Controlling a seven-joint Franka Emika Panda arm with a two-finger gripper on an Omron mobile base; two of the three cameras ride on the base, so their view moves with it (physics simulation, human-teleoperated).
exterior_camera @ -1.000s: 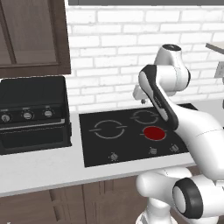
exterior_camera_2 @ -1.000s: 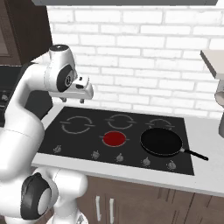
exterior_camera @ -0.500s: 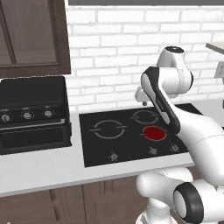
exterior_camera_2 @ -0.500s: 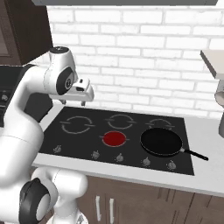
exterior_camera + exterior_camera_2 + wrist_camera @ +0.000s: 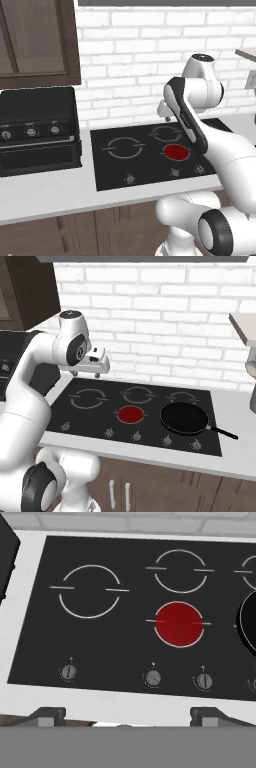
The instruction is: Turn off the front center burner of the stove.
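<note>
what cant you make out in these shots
- Left base view: the arm hides the stove's right side.
- Hand view: the right edge cuts off the frying pan.
- Which knob controls the front center burner: markings too small.
- Gripper: tips far apart, open.

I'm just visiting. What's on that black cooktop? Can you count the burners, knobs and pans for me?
Lit red burner: 1
Unlit ring burners: 3 in sight; any burner under the pan is hidden
Knobs: 5
Frying pan: 1
Total: 10
</note>
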